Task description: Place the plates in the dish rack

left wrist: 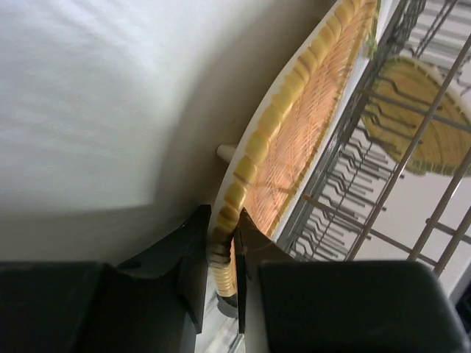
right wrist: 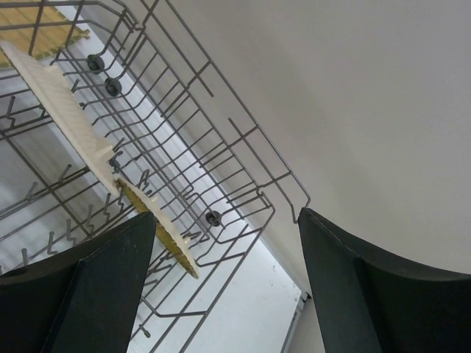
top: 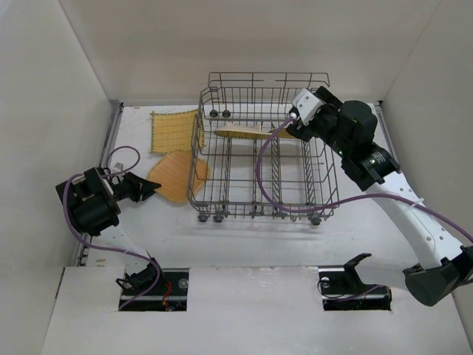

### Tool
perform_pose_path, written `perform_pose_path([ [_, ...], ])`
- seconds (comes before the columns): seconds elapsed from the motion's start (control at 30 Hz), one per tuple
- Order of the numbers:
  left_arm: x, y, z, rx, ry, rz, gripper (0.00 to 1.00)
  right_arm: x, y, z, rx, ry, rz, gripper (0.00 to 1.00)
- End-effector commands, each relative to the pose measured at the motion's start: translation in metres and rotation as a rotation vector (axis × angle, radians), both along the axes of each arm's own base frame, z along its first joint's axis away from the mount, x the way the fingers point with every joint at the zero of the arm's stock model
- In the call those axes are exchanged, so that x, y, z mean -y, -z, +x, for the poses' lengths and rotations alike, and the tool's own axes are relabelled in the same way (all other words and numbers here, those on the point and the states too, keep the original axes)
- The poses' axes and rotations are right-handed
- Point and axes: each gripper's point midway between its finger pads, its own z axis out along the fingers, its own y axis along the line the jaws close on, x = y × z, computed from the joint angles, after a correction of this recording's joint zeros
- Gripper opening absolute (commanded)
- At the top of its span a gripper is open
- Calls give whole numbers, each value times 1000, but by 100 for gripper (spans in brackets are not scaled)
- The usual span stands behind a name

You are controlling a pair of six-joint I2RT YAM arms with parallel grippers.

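The left pincer (top: 151, 188) is clamped on the rim of an orange-tan rounded bamboo plate with a pale ribbed border (top: 177, 177). In the left wrist view its fingers (left wrist: 193, 257) pinch that rim from both sides, and the plate (left wrist: 294, 147) reaches away from the fingertips, lying about flat. Just past the plate's far edge are the bars of the large grey metal wire dish rack (top: 266, 74), so the held plate sits right against the rack's outer side wall. It is hard to tell whether they touch. Ahead of this pincer and a little further out, a pale yellow ribbed square plate (top: 176, 131) lies flat on the white counter (top: 244, 244).

The right pincer (top: 292, 122) hangs over the back part of the rack with its fingers (right wrist: 96, 294) spread wide and nothing between them. Below and to one side of its fingertips, a pale ribbed plate with a tan edge (right wrist: 59, 110) leans tilted among the tines inside the rack (right wrist: 221, 110). From above, this plate (top: 240, 133) lies just beside the pincer, near the rack's rear rail.
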Motion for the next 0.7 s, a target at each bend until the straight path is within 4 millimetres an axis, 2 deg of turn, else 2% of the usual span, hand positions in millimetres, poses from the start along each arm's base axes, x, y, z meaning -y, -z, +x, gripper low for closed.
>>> perform_pose_path([
  [0.0,-30,-13,-5,28,-91,115,4,-7,-20,-2,36,-11,40,84],
  [0.27,-67,-68,-23,140,-209,247,2,-15,-20,-5,18,-36,90,84],
  [0.67,-78,-129,-42,256,-263,363,1,-29,-20,-4,7,-90,136,85],
])
